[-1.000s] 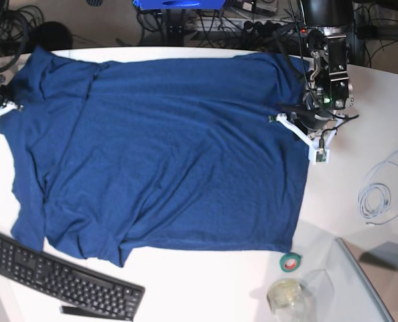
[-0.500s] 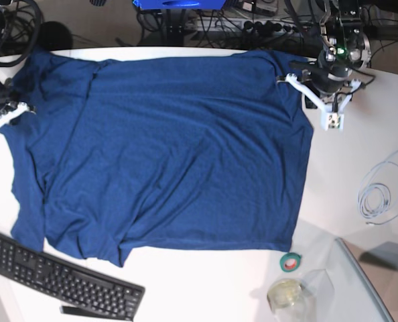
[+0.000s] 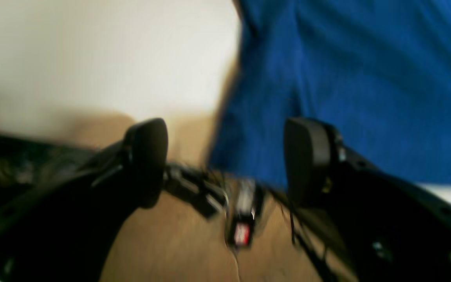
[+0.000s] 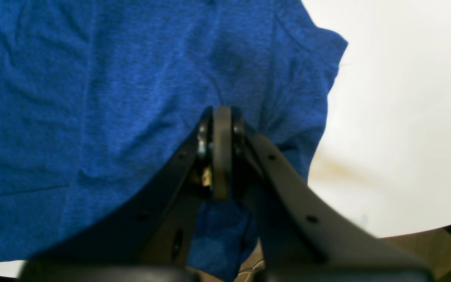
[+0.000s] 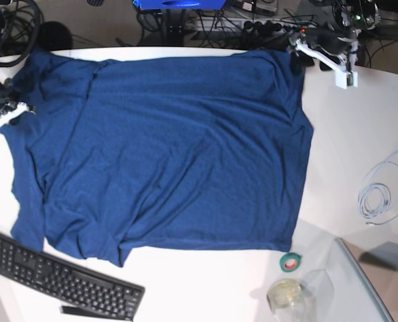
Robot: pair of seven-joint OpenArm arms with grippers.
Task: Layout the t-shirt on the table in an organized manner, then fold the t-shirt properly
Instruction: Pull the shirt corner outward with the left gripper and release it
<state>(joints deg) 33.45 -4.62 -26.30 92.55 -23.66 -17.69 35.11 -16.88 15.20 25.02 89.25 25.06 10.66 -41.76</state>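
Left end effector [image 5: 317, 52] retreated, t-shirt [image 5: 165, 147] lengthwise left-right

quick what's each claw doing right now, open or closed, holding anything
Left claw: open, holding nothing, at the t-shirt's edge.
Right claw: closed, holding nothing, above the t-shirt.

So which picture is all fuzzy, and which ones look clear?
Left wrist view: smeared by blur, the open left gripper and t-shirt soft-edged. Right wrist view: fairly sharp, the t-shirt's knit shows. Base view: clear and evenly lit, the table bright white.
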